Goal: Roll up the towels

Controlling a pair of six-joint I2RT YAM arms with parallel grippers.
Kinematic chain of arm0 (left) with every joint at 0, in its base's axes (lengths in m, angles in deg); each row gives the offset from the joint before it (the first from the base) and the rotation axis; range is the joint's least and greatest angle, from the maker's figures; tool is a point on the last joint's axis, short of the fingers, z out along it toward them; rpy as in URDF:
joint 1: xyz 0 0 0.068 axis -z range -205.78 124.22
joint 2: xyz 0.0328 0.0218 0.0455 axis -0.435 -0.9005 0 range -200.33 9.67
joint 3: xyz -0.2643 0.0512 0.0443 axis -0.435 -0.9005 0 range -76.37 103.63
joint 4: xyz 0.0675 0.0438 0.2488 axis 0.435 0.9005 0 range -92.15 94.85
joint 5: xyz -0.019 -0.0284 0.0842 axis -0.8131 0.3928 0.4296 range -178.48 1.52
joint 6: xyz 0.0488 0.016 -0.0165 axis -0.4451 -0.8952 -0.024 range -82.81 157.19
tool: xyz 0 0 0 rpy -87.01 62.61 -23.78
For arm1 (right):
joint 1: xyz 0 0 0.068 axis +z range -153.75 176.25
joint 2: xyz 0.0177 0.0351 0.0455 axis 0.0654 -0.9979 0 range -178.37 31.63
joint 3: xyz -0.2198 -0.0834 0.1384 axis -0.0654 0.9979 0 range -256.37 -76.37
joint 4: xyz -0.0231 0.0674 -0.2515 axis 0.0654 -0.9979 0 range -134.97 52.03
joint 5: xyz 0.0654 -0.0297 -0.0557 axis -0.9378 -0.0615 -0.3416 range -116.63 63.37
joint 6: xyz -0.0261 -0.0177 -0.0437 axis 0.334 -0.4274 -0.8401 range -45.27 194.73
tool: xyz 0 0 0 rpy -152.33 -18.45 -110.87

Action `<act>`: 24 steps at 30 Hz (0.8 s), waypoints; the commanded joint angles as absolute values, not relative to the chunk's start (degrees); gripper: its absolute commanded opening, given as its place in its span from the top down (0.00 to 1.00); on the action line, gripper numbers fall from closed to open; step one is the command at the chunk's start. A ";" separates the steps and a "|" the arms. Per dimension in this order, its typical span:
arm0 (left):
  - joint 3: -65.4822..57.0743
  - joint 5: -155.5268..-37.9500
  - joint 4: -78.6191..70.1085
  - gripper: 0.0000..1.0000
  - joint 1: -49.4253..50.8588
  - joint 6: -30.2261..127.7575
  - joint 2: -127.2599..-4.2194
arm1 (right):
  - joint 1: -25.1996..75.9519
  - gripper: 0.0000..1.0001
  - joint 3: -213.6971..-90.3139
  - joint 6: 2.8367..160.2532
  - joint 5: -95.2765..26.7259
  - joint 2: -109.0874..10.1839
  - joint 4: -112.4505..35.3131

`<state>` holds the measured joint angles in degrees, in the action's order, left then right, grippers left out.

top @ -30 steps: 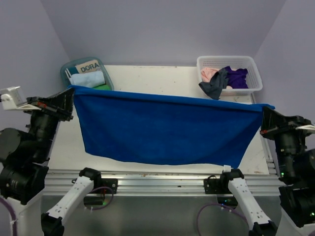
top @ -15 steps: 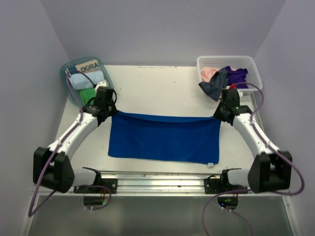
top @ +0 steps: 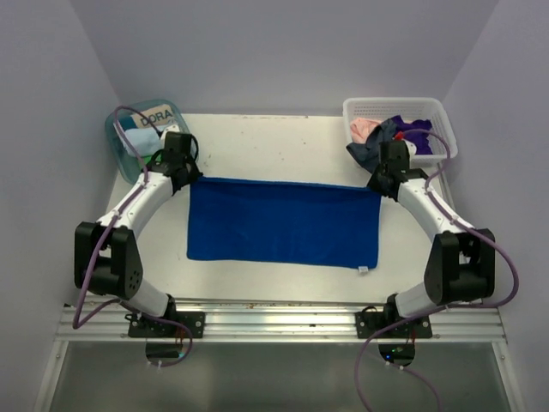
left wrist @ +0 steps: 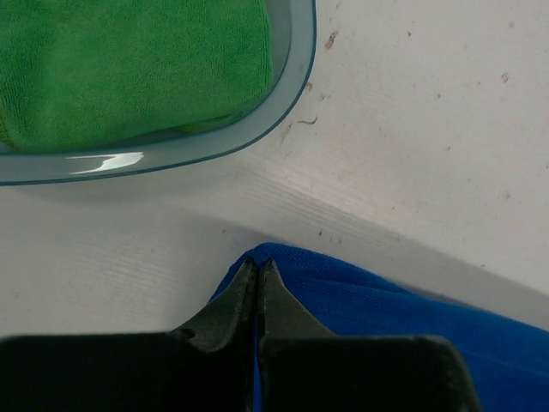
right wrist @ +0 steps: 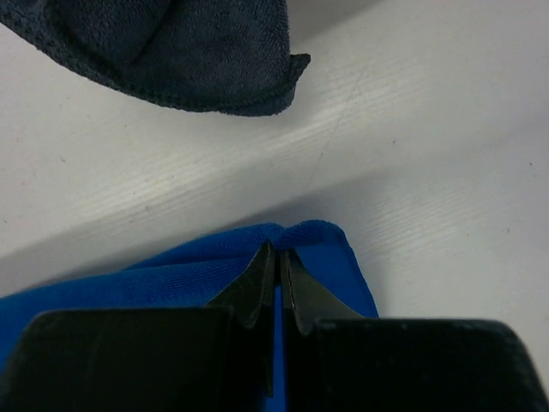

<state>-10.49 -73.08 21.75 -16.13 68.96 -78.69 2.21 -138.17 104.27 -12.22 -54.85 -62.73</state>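
White tabletop (top: 274, 146), scuffed, with pale lilac walls on three sides. We note the royal blue towel (top: 283, 223) spread across the middle with its far edge held up off the table, long edge running left to right, and a small white tag (top: 364, 269) at its near right corner. No fold or roll has been started that we can see.

Left gripper (left wrist: 257, 268): jaws pinched together on the towel's far left corner, with a nub of blue cloth at the tips. Right gripper (right wrist: 276, 254): likewise clamped on the far right corner, cloth bunched a little around the fingers. Both are held a little above the table, and the far edge is drawn straight between them.

Far left: teal bin (top: 111, 130) holding a light blue towel (top: 137, 142) and a green towel (left wrist: 129, 69). We take these for finished ones, though we cannot make out a rolled shape.

Far right: white basket (top: 446, 129) with a grey towel (right wrist: 171, 43) hanging over its rim, and a pink towel (top: 364, 127) and a purple towel (top: 419, 133) loose inside. By our reading these are unrolled and waiting.

Progress, as we judge it: early for this towel. Spreading looks nearly done. Letting go of the corners, any folding, the rolling itself and stowing in the bin are all left, and then the three in the basket.
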 commanded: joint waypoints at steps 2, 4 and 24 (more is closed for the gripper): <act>-12.99 -75.55 22.45 1.00 -16.91 67.24 -75.07 | 1.87 1.00 -135.53 104.26 -13.18 -47.75 -65.39; -16.67 -77.13 24.90 1.00 -16.90 67.68 -71.92 | 1.87 1.00 -131.32 104.79 -14.33 -43.11 -68.20; -30.41 -77.05 31.25 1.00 -16.91 71.55 -64.78 | 3.37 1.00 -114.34 115.60 -23.91 -17.59 -88.33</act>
<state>-29.94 -78.61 31.02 -16.40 69.79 -64.70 2.86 -114.52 112.77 -22.19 -17.54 -85.30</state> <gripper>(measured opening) 0.012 0.022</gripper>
